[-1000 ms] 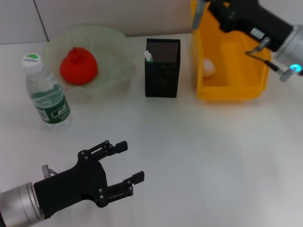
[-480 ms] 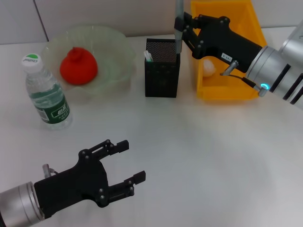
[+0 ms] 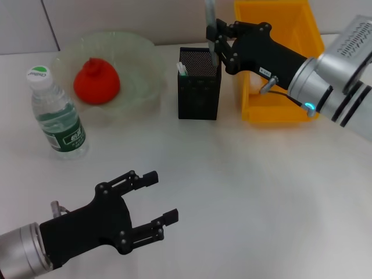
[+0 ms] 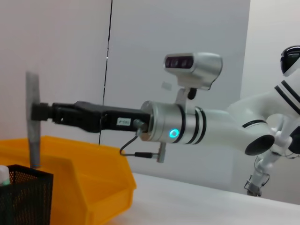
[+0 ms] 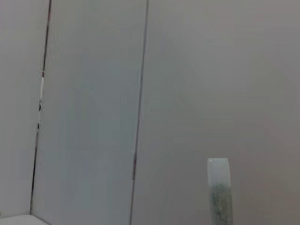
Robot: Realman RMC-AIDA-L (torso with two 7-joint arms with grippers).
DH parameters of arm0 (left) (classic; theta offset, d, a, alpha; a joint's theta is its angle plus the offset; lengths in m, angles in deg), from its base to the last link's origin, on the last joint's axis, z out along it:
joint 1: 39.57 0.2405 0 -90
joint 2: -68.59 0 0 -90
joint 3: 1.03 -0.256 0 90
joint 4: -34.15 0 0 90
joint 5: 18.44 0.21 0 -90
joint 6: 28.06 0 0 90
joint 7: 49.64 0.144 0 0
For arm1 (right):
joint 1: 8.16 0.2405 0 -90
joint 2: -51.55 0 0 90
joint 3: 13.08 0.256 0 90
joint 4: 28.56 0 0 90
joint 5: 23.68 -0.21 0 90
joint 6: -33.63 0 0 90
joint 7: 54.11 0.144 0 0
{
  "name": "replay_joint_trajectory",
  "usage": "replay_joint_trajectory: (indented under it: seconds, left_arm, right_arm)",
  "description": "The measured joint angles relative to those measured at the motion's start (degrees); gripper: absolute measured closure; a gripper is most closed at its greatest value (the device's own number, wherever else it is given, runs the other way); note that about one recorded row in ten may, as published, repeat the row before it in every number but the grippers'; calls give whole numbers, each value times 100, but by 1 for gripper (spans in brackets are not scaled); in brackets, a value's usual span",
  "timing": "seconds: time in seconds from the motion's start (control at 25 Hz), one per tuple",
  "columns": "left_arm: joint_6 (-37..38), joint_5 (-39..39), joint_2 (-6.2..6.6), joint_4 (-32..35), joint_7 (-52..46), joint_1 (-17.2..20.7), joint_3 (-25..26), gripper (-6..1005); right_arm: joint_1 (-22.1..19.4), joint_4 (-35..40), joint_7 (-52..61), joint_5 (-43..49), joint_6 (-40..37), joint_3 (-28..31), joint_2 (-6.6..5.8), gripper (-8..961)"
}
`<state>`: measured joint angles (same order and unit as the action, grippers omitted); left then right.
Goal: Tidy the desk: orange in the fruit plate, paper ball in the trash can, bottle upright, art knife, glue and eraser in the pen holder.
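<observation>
My right gripper [image 3: 216, 43] is shut on the glue [image 3: 210, 20], a grey stick held upright over the back right corner of the black mesh pen holder [image 3: 199, 96]. In the left wrist view the glue [image 4: 33, 122] has its lower end at the pen holder's rim [image 4: 23, 176]. The art knife's white tip [image 3: 182, 70] sticks out of the holder. The orange [image 3: 96, 81] lies in the fruit plate [image 3: 145, 64]. The bottle [image 3: 57, 116] stands upright at the left. The right arm crosses the yellow trash can [image 3: 279, 110]. The paper ball and the eraser are hidden. My left gripper [image 3: 161, 196] is open at the front left.
The holder stands between the fruit plate and the trash can along the back of the white table [image 3: 244, 192]. A wall rises behind them. The robot's right wrist camera [image 4: 192, 63] shows in the left wrist view.
The right gripper has carried the glue leftward from above the trash can to above the pen holder. The left arm has stayed still.
</observation>
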<state>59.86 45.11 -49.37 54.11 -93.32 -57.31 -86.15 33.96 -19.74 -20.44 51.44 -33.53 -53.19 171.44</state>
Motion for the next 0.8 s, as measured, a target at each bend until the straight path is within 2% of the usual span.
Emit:
replay_joint_trajectory:
  seconds: [0.48, 0.8]
  left_arm:
    - [16, 0, 1, 0, -186, -96, 4, 226]
    - [40, 0, 1, 0, -227, -94, 4, 226]
  right_arm:
    - [339, -222, 16, 21, 650, -153, 0, 822]
    - [370, -238, 13, 0, 709, -329, -1, 822]
